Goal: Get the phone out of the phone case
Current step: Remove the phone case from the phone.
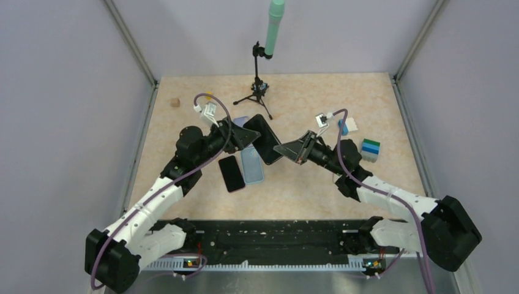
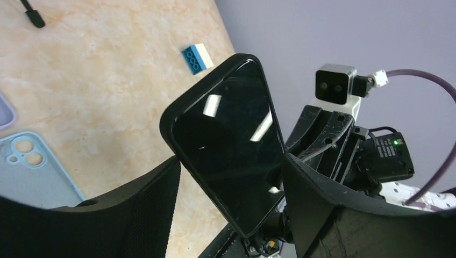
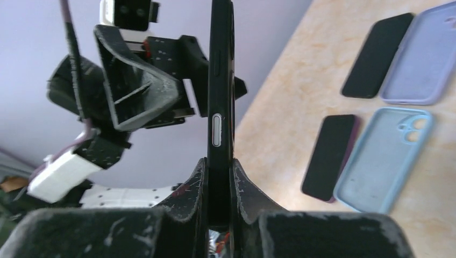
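Note:
A black phone in a black case (image 1: 264, 138) is held up off the table between both arms. My right gripper (image 1: 287, 149) is shut on its lower end and pinches it flat between both pads. In the right wrist view the phone (image 3: 220, 80) stands edge-on out of that gripper (image 3: 220, 166). My left gripper (image 1: 248, 136) spans the phone's width. In the left wrist view its fingertips (image 2: 175, 164) meet the two long edges of the case (image 2: 231, 145), with the glossy screen facing the camera.
On the table below lie a light blue case (image 1: 251, 165), a dark phone (image 1: 231, 173) and a lilac case (image 1: 240, 121). A small tripod (image 1: 260, 92) stands at the back. Toy blocks (image 1: 370, 149) lie to the right and a wooden cube (image 1: 175, 102) at far left.

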